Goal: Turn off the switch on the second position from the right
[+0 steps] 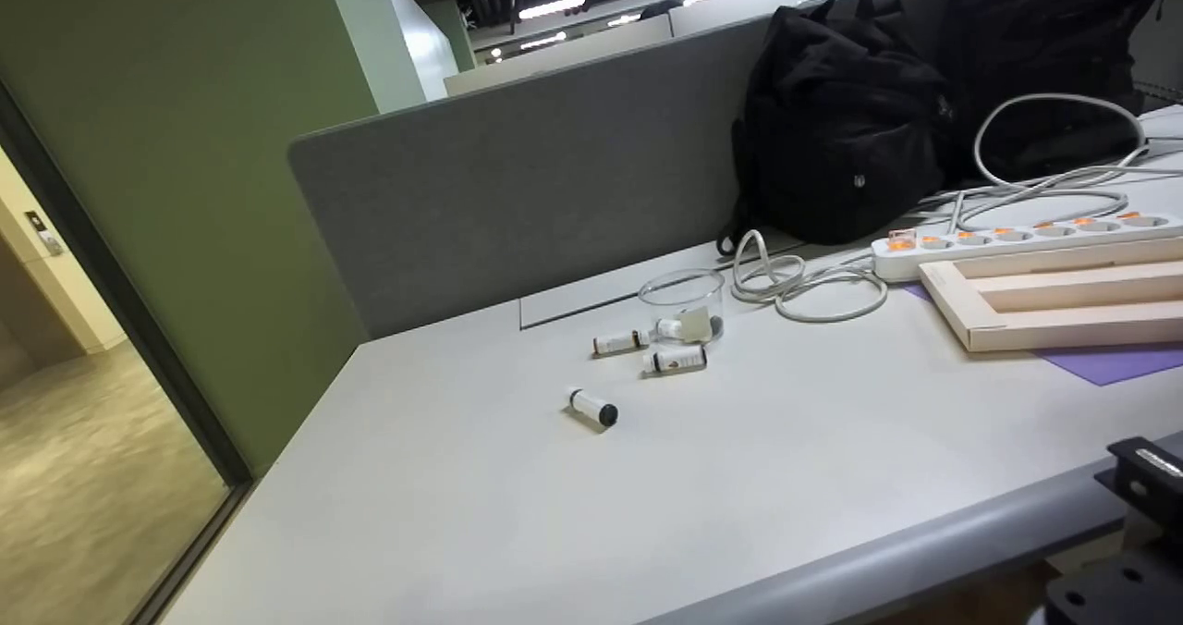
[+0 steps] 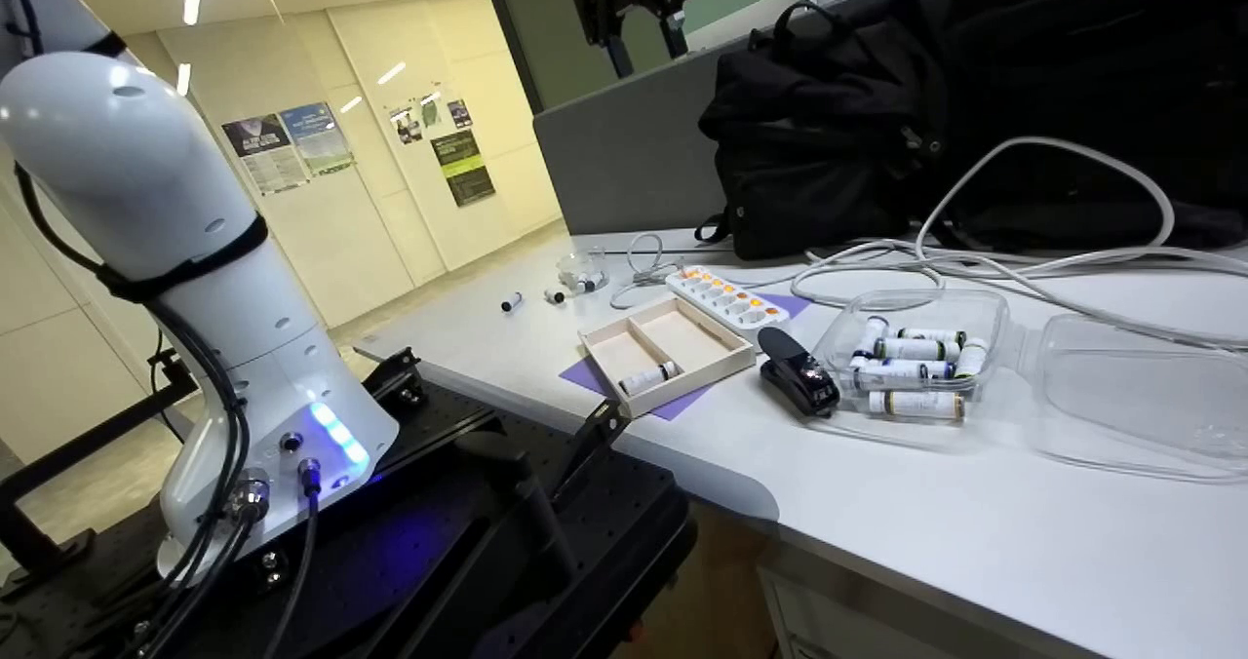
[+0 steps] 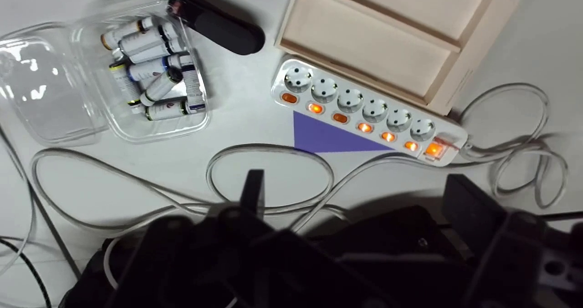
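A white power strip lies on the table, also in both exterior views. In the wrist view its row of orange switches has the leftmost switch and the third switch dark. The second switch from the left and the rest glow. A larger square main switch glows at the right end, with a raised clear cover beside it. My gripper is open and empty, high above the table. It hangs in the air near the grey partition in an exterior view.
A wooden tray lies against the strip over a purple sheet. Looping white cables, a black backpack, a black stapler-like object and a clear box of bottles are nearby. A glass beaker stands farther off.
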